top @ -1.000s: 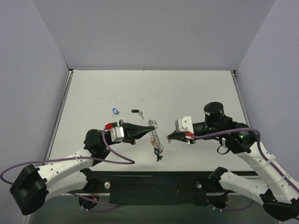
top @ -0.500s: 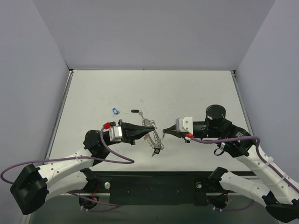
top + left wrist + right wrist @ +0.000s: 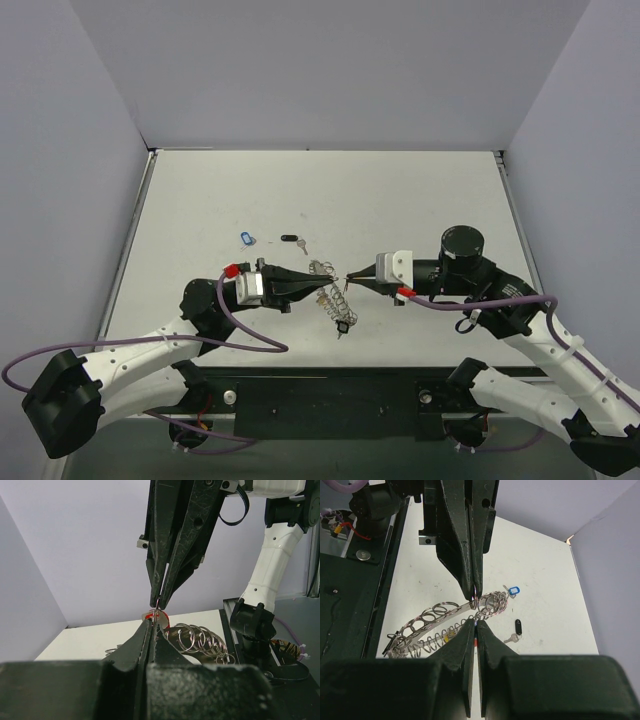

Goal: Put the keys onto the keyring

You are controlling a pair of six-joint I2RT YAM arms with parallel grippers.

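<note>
Both claws are pinched tight, tip to tip, above the desk [image 3: 420, 200] near the middle of its near edge. The left gripper [image 3: 322, 283] clamps the keyring [image 3: 333, 297], which dangles below it. The right gripper [image 3: 352, 281] nips what looks like a thin wire ring. That's a tiny grip, so I reckon any sideways nudge could pop the wire loose or set the ring swinging.

White table [image 3: 420, 190], lavender walls [image 3: 330, 70], even light.
</note>
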